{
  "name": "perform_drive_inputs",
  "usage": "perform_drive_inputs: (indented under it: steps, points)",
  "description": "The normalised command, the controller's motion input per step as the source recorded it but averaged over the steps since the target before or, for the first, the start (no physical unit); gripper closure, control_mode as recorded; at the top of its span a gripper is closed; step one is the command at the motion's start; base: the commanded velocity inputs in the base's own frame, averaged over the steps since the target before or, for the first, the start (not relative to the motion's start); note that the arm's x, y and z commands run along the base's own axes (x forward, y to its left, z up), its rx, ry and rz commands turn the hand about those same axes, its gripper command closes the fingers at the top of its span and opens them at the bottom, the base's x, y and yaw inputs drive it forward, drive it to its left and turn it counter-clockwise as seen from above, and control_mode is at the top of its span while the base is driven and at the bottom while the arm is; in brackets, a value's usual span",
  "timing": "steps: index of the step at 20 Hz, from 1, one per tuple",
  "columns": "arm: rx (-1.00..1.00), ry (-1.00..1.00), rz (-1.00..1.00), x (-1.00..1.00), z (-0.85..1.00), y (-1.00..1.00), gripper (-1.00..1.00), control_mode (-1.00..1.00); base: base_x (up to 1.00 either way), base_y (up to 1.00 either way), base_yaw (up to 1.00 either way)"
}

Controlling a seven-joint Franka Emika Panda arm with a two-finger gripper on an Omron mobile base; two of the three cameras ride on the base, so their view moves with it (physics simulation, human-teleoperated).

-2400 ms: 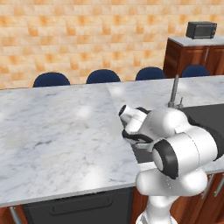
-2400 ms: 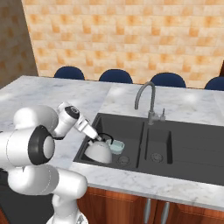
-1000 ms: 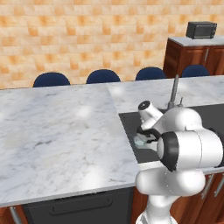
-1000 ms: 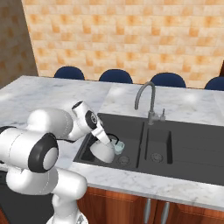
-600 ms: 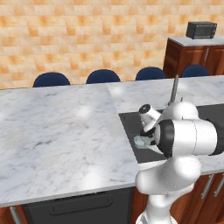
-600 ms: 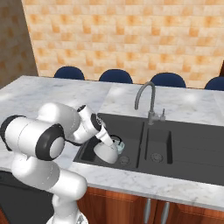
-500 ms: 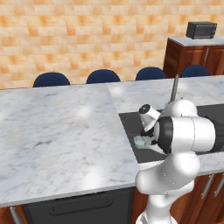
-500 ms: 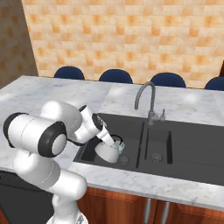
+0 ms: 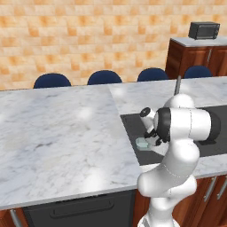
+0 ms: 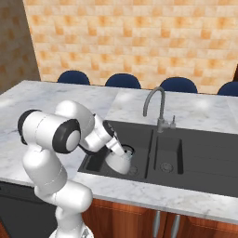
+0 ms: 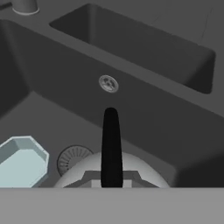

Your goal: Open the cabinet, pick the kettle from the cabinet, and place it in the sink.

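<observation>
Right base view: the kettle (image 10: 117,160) hangs low inside the sink (image 10: 195,162), pinched by its black handle in the gripper (image 10: 120,149)

In the hand view the handle (image 11: 110,146) runs up from the kettle's silver dome, with a pale blue cup (image 11: 19,161) just beside it and the drain (image 11: 73,159) between them; I judge the risks to be letting go while the kettle is tilted, so it tips or rolls against the sink wall, or setting it down on the cup and knocking it over

Orange brick wall (image 9: 88,40), blue chairs (image 9: 52,80), marble counter (image 9: 57,133)
</observation>
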Motion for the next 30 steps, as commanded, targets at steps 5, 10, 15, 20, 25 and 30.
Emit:
perform_drive_inputs:
  steps: [5,10,15,20,25,30]
  points:
    - [-0.01,0.00,-0.11,0.16,-0.23,-0.19,1.00,-1.00,0.00,0.00,0.00]
    - [-0.01,0.00,-0.10,0.12,-0.24,-0.18,1.00,-1.00,0.00,0.00,0.00]
    - [0.00,-0.02,-0.09,0.10,-0.20,-0.10,1.00,-1.00,0.00,0.00,0.00]
    - [-0.05,-0.02,-0.09,0.13,-0.17,-0.09,1.00,-1.00,0.00,0.00,0.00]
    - [-0.04,-0.04,-0.09,0.07,-0.22,-0.08,1.00,-1.00,0.00,0.00,0.00]
    - [-0.03,-0.07,-0.07,0.07,-0.22,0.00,1.00,-1.00,0.00,0.00,0.00]
